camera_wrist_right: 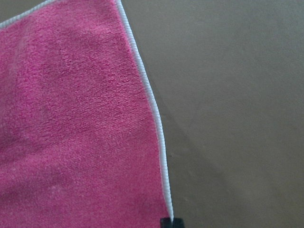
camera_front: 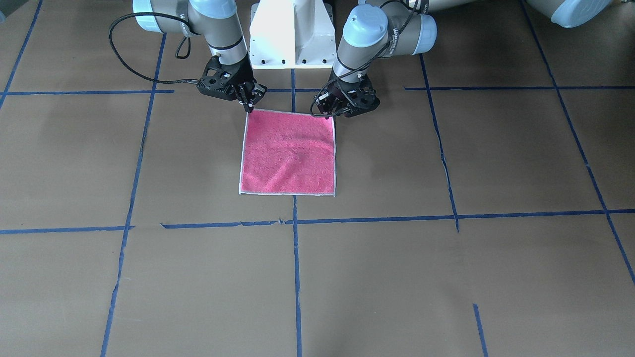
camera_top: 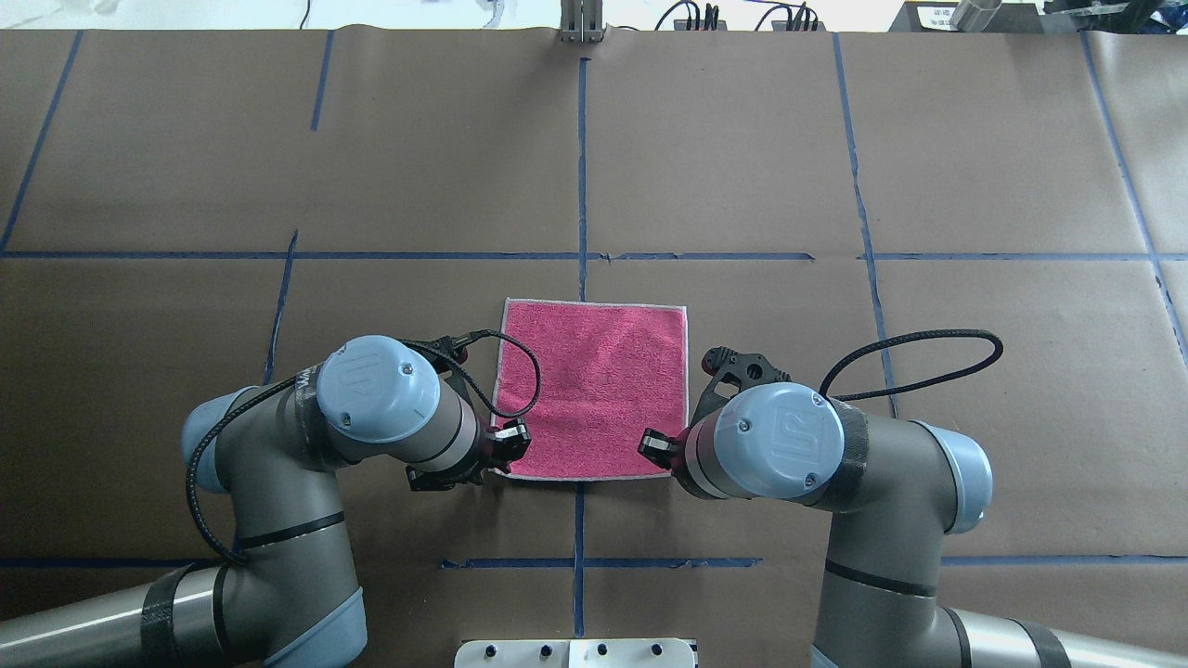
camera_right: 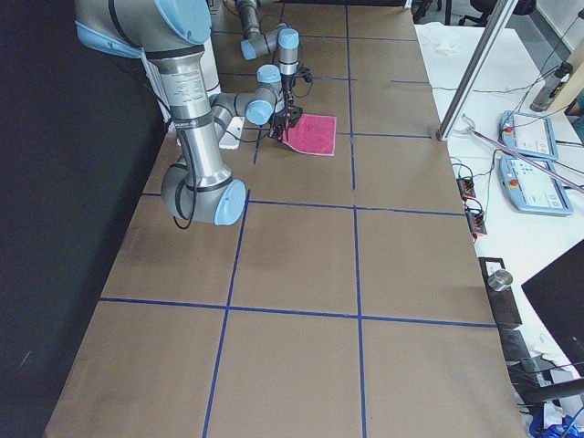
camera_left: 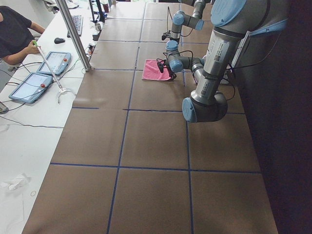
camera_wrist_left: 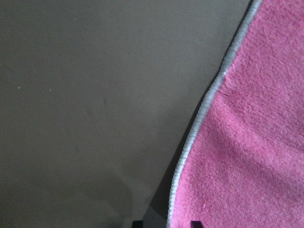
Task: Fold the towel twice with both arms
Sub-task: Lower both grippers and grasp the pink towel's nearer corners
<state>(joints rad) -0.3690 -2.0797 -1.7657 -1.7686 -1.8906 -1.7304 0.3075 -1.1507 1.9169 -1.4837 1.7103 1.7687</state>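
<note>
The towel (camera_front: 287, 153) lies flat on the brown table, pink face up with a pale border; it also shows in the overhead view (camera_top: 594, 390). My left gripper (camera_front: 328, 115) is down at the towel's near corner on my left side (camera_top: 509, 445). In the left wrist view its fingertips (camera_wrist_left: 194, 222) stand close together on either side of the border, which is slightly raised. My right gripper (camera_front: 249, 105) is down at the other near corner (camera_top: 654, 447). In the right wrist view the border ends at its tip (camera_wrist_right: 167, 222), pinched and slightly raised.
The white pedestal base (camera_front: 291, 34) stands just behind the towel. Blue tape lines (camera_front: 296, 258) cross the table. An operator (camera_left: 14, 34) with tablets (camera_left: 33, 85) and a metal pole (camera_left: 73, 34) are beyond the table's far edge.
</note>
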